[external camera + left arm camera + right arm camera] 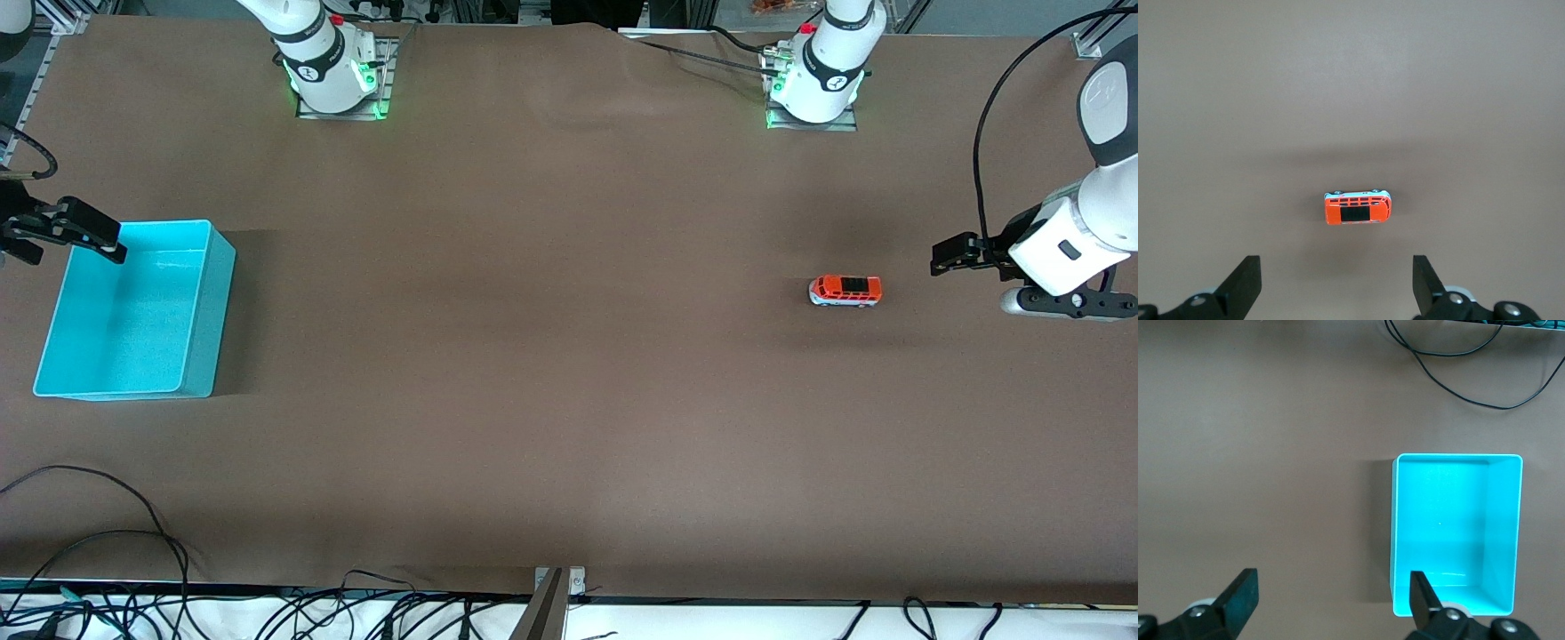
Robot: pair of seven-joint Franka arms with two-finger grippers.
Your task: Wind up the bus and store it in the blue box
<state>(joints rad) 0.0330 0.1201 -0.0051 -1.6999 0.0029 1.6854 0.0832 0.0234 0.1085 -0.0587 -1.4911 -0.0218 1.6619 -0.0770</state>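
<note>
The blue box (pixel 133 311) sits on the brown table (pixel 551 373) at the right arm's end. It stands upright with its open top facing up, and nothing is inside it. In the right wrist view the blue box (pixel 1457 533) shows its bare floor and thin walls.

The right gripper (pixel 76 233) hangs in the air over the corner of the box that is farther from the front camera. Its fingers (pixel 1241 600) are spread wide apart and hold nothing.

Loose black cables (pixel 98 542) lie at the table edge nearest the front camera.

The bus (pixel 845 291) stands on its wheels on the table, toward the left arm's end and well apart from the box. Its orange roof with the dark panel faces up. The bus (pixel 1357 208) shows clearly in the left wrist view too.

The left gripper (pixel 949 255) hangs in the air over the table, near the bus but not touching it. Its fingers (pixel 1245 283) are also wide apart and empty.
</note>
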